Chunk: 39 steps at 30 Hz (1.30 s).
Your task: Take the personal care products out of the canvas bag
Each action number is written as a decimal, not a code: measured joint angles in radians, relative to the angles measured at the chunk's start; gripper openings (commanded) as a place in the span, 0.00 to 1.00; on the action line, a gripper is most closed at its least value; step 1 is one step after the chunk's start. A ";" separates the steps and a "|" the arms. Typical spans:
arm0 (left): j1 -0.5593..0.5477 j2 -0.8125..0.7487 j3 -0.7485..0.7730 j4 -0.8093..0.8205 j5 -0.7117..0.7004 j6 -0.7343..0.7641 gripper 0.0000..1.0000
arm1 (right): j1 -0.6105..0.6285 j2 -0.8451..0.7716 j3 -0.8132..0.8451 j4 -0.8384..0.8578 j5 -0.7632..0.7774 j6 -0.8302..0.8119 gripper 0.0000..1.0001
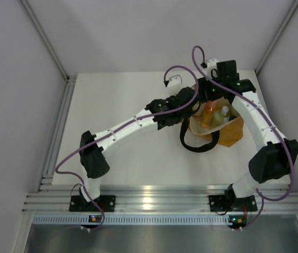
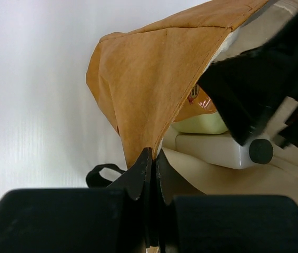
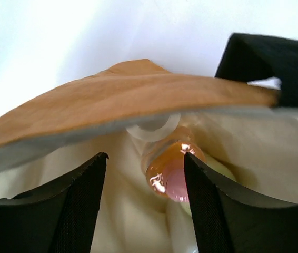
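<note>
The canvas bag (image 1: 228, 134) lies at the table's far right, mouth open, black handle (image 1: 196, 143) trailing left. My left gripper (image 2: 152, 156) is shut on the bag's rim (image 2: 138, 105), holding the mouth up. Inside, an orange bottle (image 1: 208, 113) with a pink cap (image 3: 172, 179) and a pale green bottle (image 1: 224, 116) show. The white squarish bottle (image 2: 217, 150) with a dark cap (image 2: 260, 151) lies beside them. My right gripper (image 3: 145, 158) is open at the bag's mouth, the pink cap between its fingers, close to the right finger (image 3: 207, 195). The cream jar is not clearly seen.
A white round cap or lid (image 3: 154, 127) sits just behind the orange bottle under the bag's rim (image 3: 128, 100). The cell's right wall (image 1: 291, 79) stands close to the bag. Bare table (image 1: 117, 105) stretches to the left.
</note>
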 measured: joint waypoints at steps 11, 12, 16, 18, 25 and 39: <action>0.018 0.000 0.000 0.001 0.010 -0.069 0.00 | 0.000 0.134 0.039 0.024 -0.023 -0.119 0.59; 0.020 0.000 0.000 0.001 0.014 -0.073 0.00 | 0.000 0.135 0.039 0.024 -0.021 -0.121 0.59; 0.022 0.000 0.000 0.002 0.022 -0.077 0.00 | 0.000 0.132 0.037 0.025 -0.017 -0.121 0.60; 0.023 0.000 0.000 0.002 0.023 -0.077 0.00 | 0.000 0.131 0.037 0.025 -0.011 -0.121 0.59; 0.027 0.000 0.000 0.001 0.031 -0.077 0.00 | -0.002 0.079 0.023 0.037 0.019 -0.093 0.57; 0.031 0.000 -0.003 0.001 0.047 -0.077 0.00 | -0.040 -0.028 -0.140 0.061 0.059 -0.046 0.45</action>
